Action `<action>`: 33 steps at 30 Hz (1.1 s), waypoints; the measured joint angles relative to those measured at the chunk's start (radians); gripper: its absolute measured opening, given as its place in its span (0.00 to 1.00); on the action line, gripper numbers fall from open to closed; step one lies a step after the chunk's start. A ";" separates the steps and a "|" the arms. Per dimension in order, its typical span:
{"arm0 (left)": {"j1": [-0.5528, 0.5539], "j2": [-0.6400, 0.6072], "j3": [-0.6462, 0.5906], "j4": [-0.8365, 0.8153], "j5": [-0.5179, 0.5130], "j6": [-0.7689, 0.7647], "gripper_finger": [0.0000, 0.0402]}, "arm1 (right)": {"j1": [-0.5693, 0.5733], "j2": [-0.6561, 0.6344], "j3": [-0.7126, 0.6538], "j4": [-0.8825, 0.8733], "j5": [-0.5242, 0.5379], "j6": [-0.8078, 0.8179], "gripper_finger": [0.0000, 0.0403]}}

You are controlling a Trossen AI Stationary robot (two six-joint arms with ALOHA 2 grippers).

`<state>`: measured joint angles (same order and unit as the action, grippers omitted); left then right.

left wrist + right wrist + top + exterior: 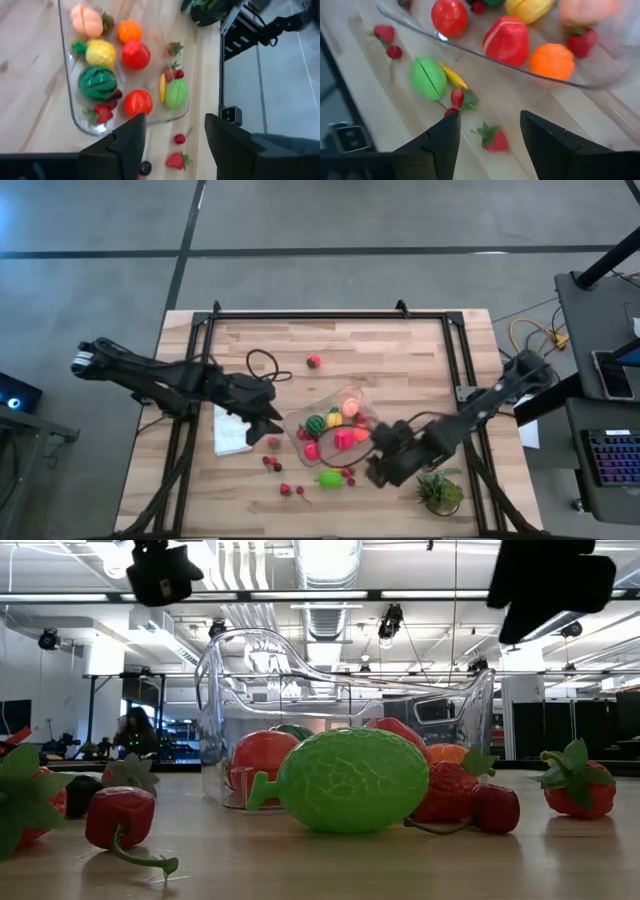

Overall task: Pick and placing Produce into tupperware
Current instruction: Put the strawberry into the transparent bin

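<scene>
Pale wooden worktop point(400, 350) carries everything, and the landmark is the clear tupperware point(325, 406) near its middle, lying at a slant. Nearest the front edge, just short of the tupperware, lies loose produce: a lime-green fruit point(329, 478) with small red berries point(290, 490) beside it, and more berries point(270, 463) on the left gripper's side. The left gripper point(268, 430) hovers just beside the tupperware's left end, jaws parted with nothing between them. The right gripper point(385, 463) hangs beside the tupperware's right end, jaws also apart and empty.

To do this step well, I judge the left gripper should descend squarely over one berry and close around its body, not its stalk, since such small pieces may roll.

Inside the tupperware sit a striped melon point(97, 83), a yellow fruit point(101, 53), red point(135, 54) and orange point(129, 30) pieces. Beyond it, one strawberry point(314, 362) lies well apart.
</scene>
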<state>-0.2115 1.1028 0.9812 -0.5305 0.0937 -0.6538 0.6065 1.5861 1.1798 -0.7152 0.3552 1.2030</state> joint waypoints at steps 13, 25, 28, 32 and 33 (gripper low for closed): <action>-0.001 -0.048 -0.227 0.278 0.029 -0.128 0.47 | 0.125 0.318 0.336 -0.404 0.037 -0.096 0.49; -0.002 -0.011 -0.274 0.388 0.027 -0.154 0.47 | 0.157 0.395 0.338 -0.344 0.006 -0.129 0.49; -0.002 -0.005 -0.272 0.398 0.026 -0.154 0.47 | 0.149 0.405 0.333 -0.344 0.008 -0.133 0.51; -0.002 -0.007 -0.272 0.399 0.025 -0.154 0.47 | 0.146 0.429 0.331 -0.339 0.011 -0.128 0.58; -0.002 -0.007 -0.272 0.398 0.023 -0.154 0.47 | 0.146 0.432 0.330 -0.335 0.011 -0.129 0.60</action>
<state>-0.2134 1.0962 0.7094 -0.1330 0.1170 -0.8078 0.7521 2.0184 1.5100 -1.0499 0.3663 1.0735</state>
